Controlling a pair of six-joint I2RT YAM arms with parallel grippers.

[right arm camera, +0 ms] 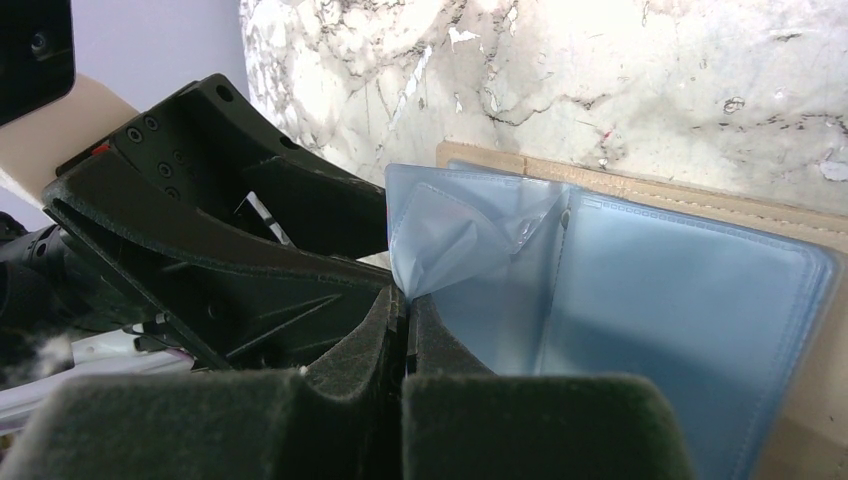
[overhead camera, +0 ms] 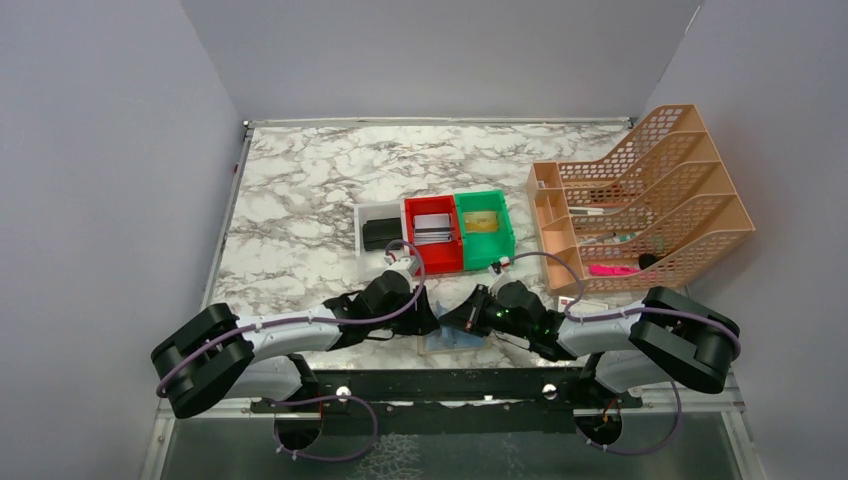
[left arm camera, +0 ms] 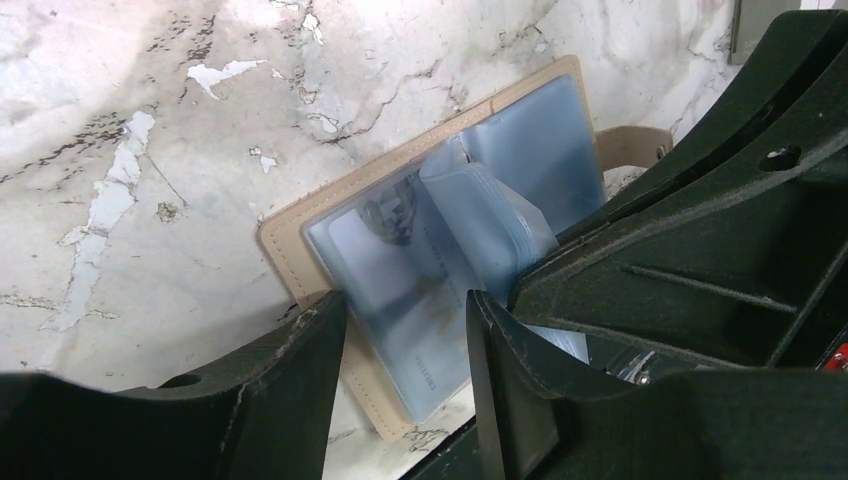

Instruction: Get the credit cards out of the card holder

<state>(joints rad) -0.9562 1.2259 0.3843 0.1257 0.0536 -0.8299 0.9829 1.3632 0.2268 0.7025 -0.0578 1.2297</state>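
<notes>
The tan card holder (overhead camera: 455, 340) lies open on the marble near the front edge, its bluish sleeves (left arm camera: 520, 150) facing up. In the left wrist view, a credit card (left arm camera: 425, 325) with faint print shows inside the nearest sleeve. My left gripper (left arm camera: 405, 305) is open, and its fingers (left arm camera: 300, 370) stand on either side of that sleeve's corner, just above it. My right gripper (right arm camera: 405, 295) is shut on the edge of one loose sleeve leaf (right arm camera: 450, 235) and holds it lifted off the holder (right arm camera: 700, 195). From above, the two grippers (overhead camera: 428, 322) (overhead camera: 452, 322) meet over the holder and hide most of it.
Behind the arms stands a row of small bins: a white one (overhead camera: 362, 222) with a black item, a red one (overhead camera: 433, 262) holding flat grey pieces, and a green one (overhead camera: 505, 225). An orange mesh file rack (overhead camera: 650, 190) fills the right side.
</notes>
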